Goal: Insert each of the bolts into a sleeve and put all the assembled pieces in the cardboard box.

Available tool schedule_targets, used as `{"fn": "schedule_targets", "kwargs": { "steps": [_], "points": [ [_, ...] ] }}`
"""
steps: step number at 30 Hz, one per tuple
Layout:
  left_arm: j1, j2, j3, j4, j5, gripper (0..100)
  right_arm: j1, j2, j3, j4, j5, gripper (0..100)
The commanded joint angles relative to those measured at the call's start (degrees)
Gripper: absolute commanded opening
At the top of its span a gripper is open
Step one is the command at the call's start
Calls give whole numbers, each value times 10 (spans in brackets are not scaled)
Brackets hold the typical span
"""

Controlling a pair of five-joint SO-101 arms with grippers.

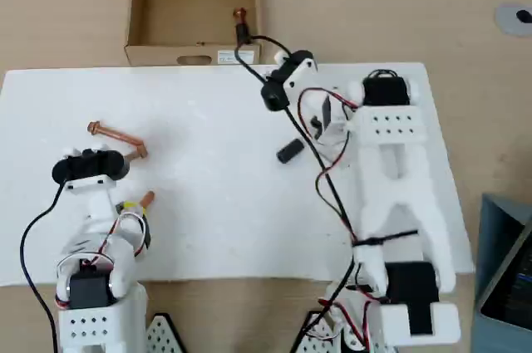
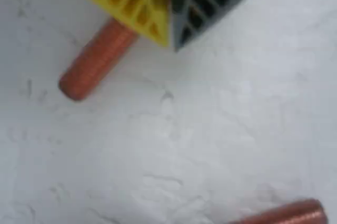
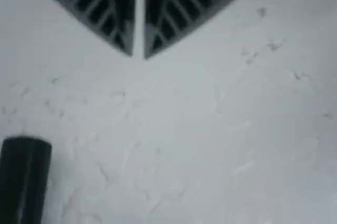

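The left gripper (image 2: 171,44) has one yellow finger and one dark grey, both ribbed, with their tips pressed together. It pinches a copper bolt (image 2: 97,60), whose threaded shank sticks out slantwise from behind the yellow finger and ends in a blunt, flat tip just above the white mat (image 1: 216,203). From above, this arm sits drawn in close to its own base at the mat's near left corner.

Two loose bolts (image 1: 112,131) lie on the mat just beyond that arm — same copper colour, hex-headed, set at an angle to each other and partly hidden by the arm's camera.

The right gripper (image 3: 138,52) has two dark grey fingers, all but closed with only a thin slit between them and nothing in it. It hangs over bare mat. A black sleeve (image 1: 289,151), a short dark cylinder, lies on its side near it, not touching.

The cardboard box (image 1: 166,54) stands open on the table (image 1: 58,29), at the mat's far edge. A fourth bolt (image 1: 239,14) shows at the box's right wall — whether the dark part beneath it is a sleeve, I cannot tell.
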State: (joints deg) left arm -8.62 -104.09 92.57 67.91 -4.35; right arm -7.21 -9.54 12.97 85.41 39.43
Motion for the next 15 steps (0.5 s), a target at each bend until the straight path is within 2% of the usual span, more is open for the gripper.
{"fn": "schedule_targets", "kwargs": {
  "steps": [1, 8, 15],
  "points": [
    [-5, -4, -2, -8, -4, 3, 16, 29, 1, -35, 23, 85],
    [-5, -4, -2, -8, -4, 3, 34, 82, 0, -77, 59, 87],
    [-5, -4, -2, -8, -4, 3, 34, 118, 0, -100, 63, 89]
  ]
}}
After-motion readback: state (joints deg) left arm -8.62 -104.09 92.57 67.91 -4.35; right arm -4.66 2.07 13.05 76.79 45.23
